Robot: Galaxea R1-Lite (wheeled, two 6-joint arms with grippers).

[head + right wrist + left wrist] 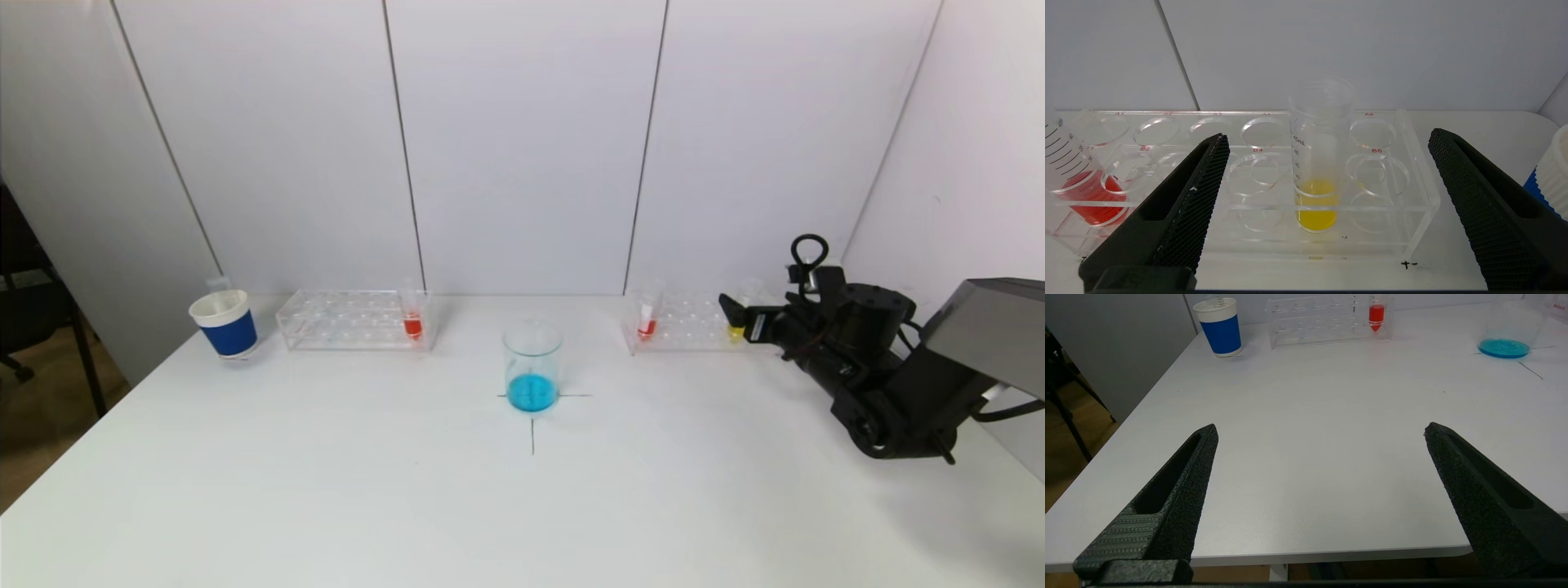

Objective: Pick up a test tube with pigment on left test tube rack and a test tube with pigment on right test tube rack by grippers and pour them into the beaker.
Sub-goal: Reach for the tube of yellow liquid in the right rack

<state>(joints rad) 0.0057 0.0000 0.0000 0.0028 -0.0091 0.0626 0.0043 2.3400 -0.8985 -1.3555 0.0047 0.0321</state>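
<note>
Yellow test tube (1316, 179) stands upright between spread right gripper (1327, 141) fingers, untouched.

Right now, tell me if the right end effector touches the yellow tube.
Apart. The right wrist view shows the right end effector open, bare rack visible between each finger and the yellow tube.

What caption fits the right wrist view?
Open right gripper lined up on yellow-pigment test tube standing in right test tube rack.
</note>
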